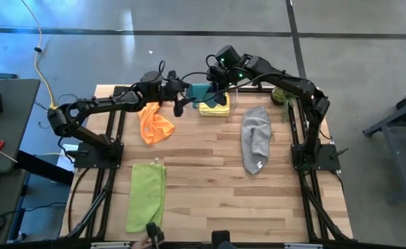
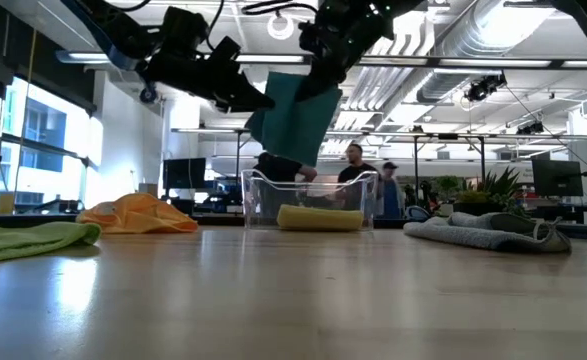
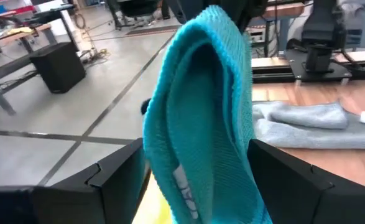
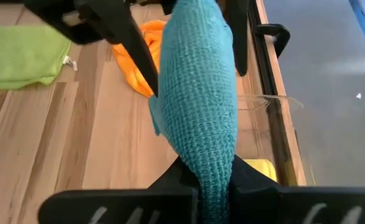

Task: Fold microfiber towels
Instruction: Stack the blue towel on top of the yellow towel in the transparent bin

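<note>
My right gripper [image 4: 213, 182] is shut on the teal towel [image 2: 293, 115], which hangs over the clear bin [image 2: 258, 195] at the table's far middle. My left gripper [image 3: 194, 186] is open beside it, one finger [image 3: 117, 180] on each side of the hanging towel. The yellow towel [image 2: 318, 217] lies in the bin. The orange towel [image 1: 154, 124] lies in a heap left of the bin. The grey towel [image 1: 256, 138] lies loosely folded at the right. The lime green towel [image 1: 146, 195] lies flat at the near left. My right gripper pinches the teal towel's upper end [image 4: 210, 163] between its two fingers, coming from above. The towel hangs doubled over below the fingers, slack and lifted clear of the table. My left gripper straddles the towel's upper left part [image 3: 170, 143]; whether its fingers touch the cloth I cannot tell.
The bin's rim [image 1: 232, 104] stands just under the hanging towel. A potted plant [image 1: 281, 95] sits at the far right. The arms' bases [image 1: 95, 149] stand at the table's left and right sides. Bare wood lies in the table's middle and near right. People stand in the room beyond [image 2: 358, 165].
</note>
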Available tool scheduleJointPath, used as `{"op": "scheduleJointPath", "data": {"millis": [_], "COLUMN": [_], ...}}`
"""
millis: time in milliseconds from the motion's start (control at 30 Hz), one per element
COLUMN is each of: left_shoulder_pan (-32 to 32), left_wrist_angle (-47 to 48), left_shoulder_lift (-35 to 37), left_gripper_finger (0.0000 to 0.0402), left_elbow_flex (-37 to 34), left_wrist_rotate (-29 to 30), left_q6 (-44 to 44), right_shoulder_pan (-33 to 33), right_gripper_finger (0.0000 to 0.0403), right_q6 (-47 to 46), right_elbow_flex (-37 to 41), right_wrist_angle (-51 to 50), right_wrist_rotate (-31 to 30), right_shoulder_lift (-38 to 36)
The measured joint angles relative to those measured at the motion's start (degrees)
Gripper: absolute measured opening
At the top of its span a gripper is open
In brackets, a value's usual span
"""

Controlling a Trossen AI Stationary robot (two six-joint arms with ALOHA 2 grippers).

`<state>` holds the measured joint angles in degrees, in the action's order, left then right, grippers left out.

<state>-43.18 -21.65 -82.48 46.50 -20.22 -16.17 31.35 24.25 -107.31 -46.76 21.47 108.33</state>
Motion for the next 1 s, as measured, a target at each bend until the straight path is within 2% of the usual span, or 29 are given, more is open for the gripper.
{"op": "scheduleJointPath", "data": {"millis": [167,400,633,800,900,1000], "left_shoulder_pan": [-1.1,-0.7,2.8,4.6,5.5,6.5], "left_wrist_angle": [0.0,-1.3,1.8,2.6,2.8,3.0], "left_shoulder_lift": [0.0,0.0,0.0,0.0,0.0,0.0], "left_gripper_finger": [0.0266,0.0264,0.0264,0.0262,0.0246,0.0211], "left_elbow_flex": [0.0,0.5,3.7,4.8,5.0,5.0], "left_wrist_rotate": [-7.9,-7.6,2.6,6.8,7.8,10.1], "left_q6": [1.9,5.5,4.5,1.8,0.7,-1.9], "right_shoulder_pan": [0.1,0.1,0.1,0.1,0.2,0.3], "right_gripper_finger": [0.0000,0.0000,0.0000,0.0000,0.0000,0.0000], "right_q6": [0.5,-0.1,-2.8,-3.8,-4.6,-4.9], "right_elbow_flex": [0.0,0.0,0.0,0.0,0.0,0.0], "right_wrist_angle": [1.5,3.0,5.3,5.4,5.4,5.0], "right_wrist_rotate": [-0.1,-1.8,-1.8,-1.8,-1.8,-1.8], "right_shoulder_lift": [0.0,0.0,0.0,0.0,0.0,0.0]}}
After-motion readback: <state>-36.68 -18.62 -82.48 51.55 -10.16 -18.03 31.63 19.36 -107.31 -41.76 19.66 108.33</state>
